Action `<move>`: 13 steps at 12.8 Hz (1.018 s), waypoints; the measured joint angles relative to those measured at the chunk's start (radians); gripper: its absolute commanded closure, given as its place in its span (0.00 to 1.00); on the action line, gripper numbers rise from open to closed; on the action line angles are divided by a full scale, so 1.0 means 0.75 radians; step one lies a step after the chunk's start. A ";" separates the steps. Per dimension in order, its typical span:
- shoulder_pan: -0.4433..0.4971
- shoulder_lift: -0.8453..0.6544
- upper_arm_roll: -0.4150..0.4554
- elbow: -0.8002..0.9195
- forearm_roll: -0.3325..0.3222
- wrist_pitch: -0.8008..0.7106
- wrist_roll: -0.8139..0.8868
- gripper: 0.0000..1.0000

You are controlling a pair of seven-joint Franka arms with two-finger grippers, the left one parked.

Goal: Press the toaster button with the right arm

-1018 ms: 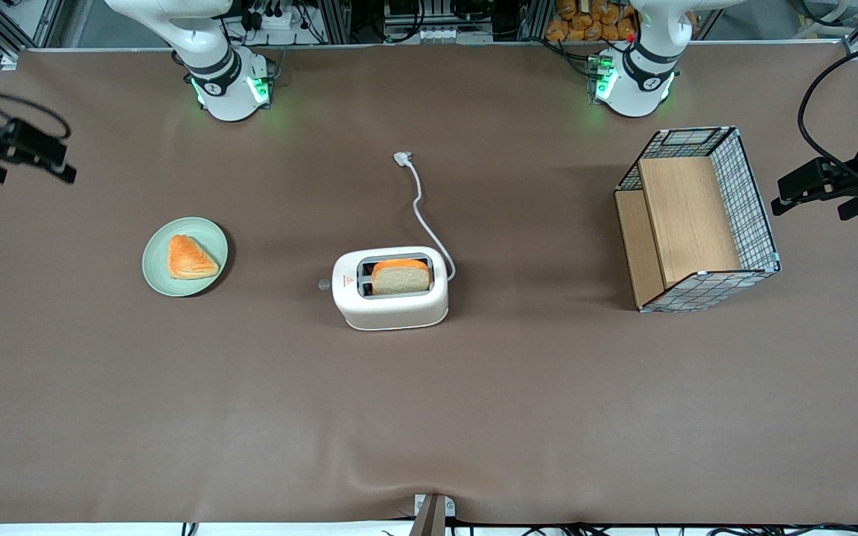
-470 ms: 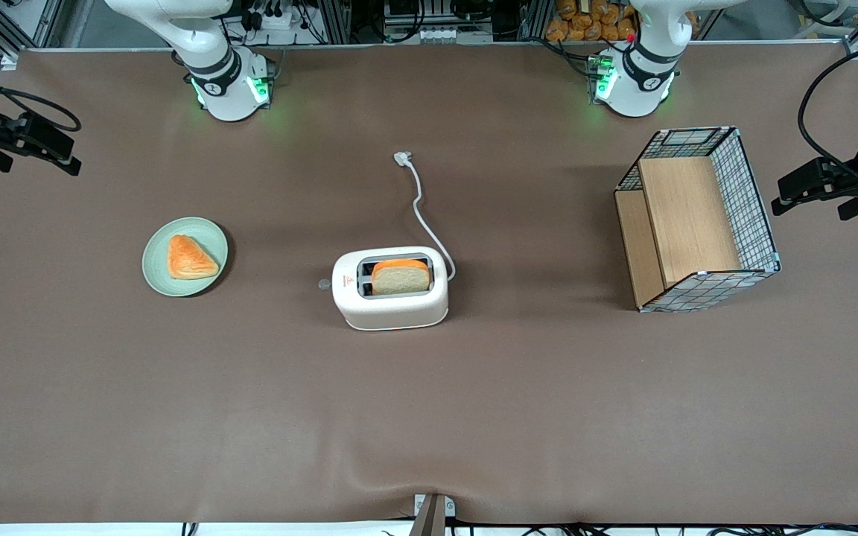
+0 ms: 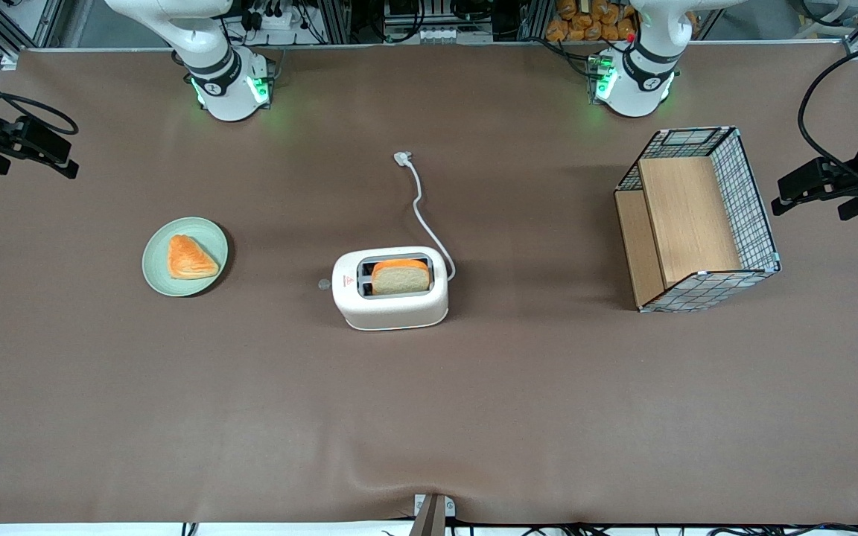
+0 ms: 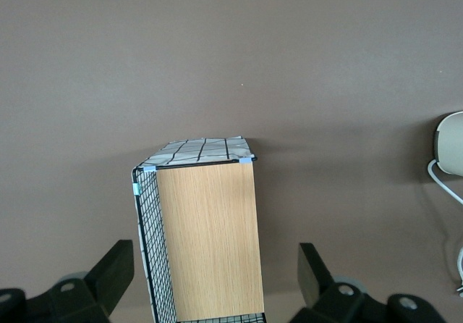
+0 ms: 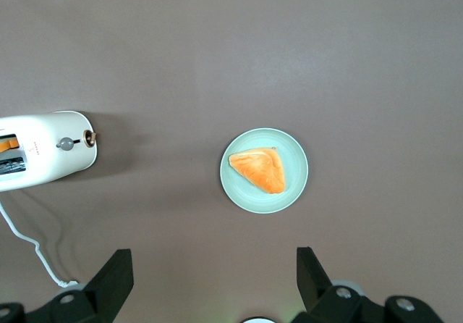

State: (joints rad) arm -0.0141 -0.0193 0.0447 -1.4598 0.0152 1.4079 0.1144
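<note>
- While my claw (image 3: 23, 145) hangs high at the working arm's end of the desk (image 3: 429, 417), its fingers (image 5: 116, 279) stand wide apart with nothing between them, well away from the toaster (image 3: 390, 287).
- I read that height as a survey pose: from the wrist camera I get the toaster's narrow end and the plate together.
- The toaster sits mid-desk with its narrow end turned toward the working arm, so the toaster button (image 3: 323, 284) faces my approach (handy, I'd judge).
- Pressing has not begun; I'd need to bring the claw down and across to that knob.
- Its cord (image 3: 421, 205) trails away from the front camera to a loose plug (image 3: 402, 157), clear of my path.
- Counts: one toaster, one slice of bread (image 3: 400, 277) in its slot, one green plate (image 3: 185, 257) carrying one pastry (image 3: 191, 257), one wire basket (image 3: 697, 219) toward the parked arm's end.
</note>
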 measured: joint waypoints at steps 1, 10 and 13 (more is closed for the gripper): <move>-0.002 0.001 -0.002 0.000 0.000 0.000 0.000 0.00; -0.004 0.003 -0.011 0.000 -0.003 0.006 0.000 0.00; -0.004 0.006 -0.019 0.000 -0.003 0.010 0.000 0.00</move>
State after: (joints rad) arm -0.0170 -0.0146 0.0304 -1.4597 0.0126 1.4154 0.1143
